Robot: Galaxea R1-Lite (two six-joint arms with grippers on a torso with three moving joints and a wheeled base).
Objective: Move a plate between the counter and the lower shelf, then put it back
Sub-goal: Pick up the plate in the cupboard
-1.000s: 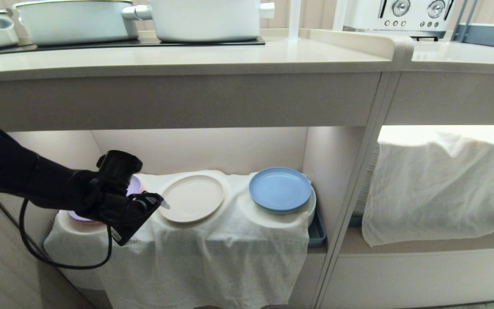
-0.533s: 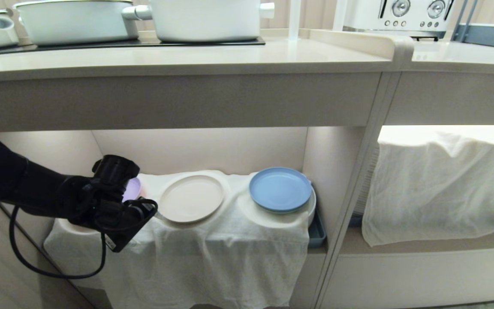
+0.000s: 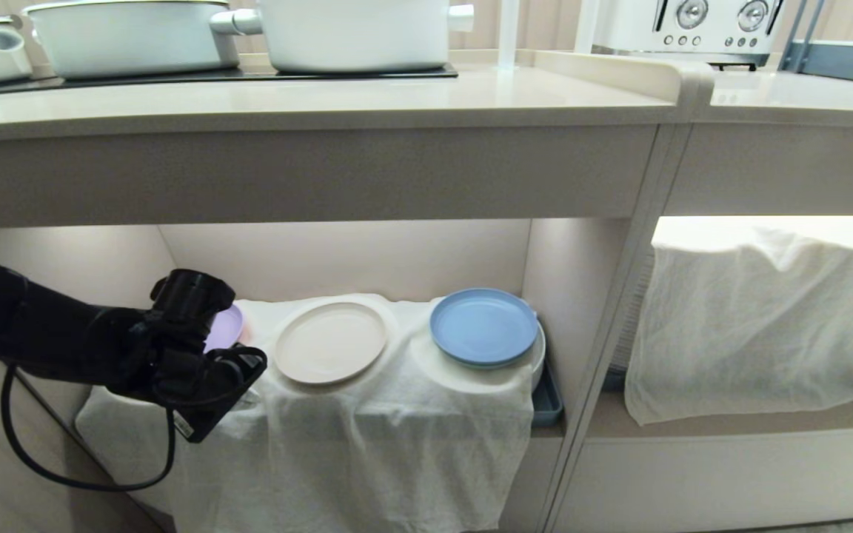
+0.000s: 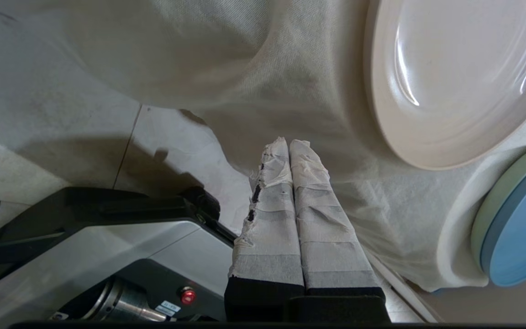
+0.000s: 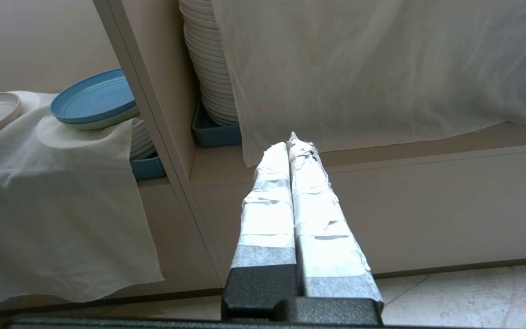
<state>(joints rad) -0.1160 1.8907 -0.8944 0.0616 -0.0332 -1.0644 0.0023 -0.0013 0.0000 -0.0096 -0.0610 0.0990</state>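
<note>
the plate [image 3: 331, 342] is lying flat on the middle hump of the lower shelf [image 3: 338, 259], at about 9 o'clock of the blue plate [image 3: 483, 326] — looking light, stiff and smooth, likely best pinched at its low rim. the left gripper [image 4: 289, 146] is sitting at the plate's 8 o'clock, clear of it, fingers pressed together on nothing — a second ago they were spread beside the rim. the right gripper [image 5: 292, 141] is hanging clenched and empty.

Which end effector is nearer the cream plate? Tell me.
Left. The left end effector, shut and empty, sits beside the cream plate over the white cloth; the right end effector hangs before the neighbouring cubby.
</note>
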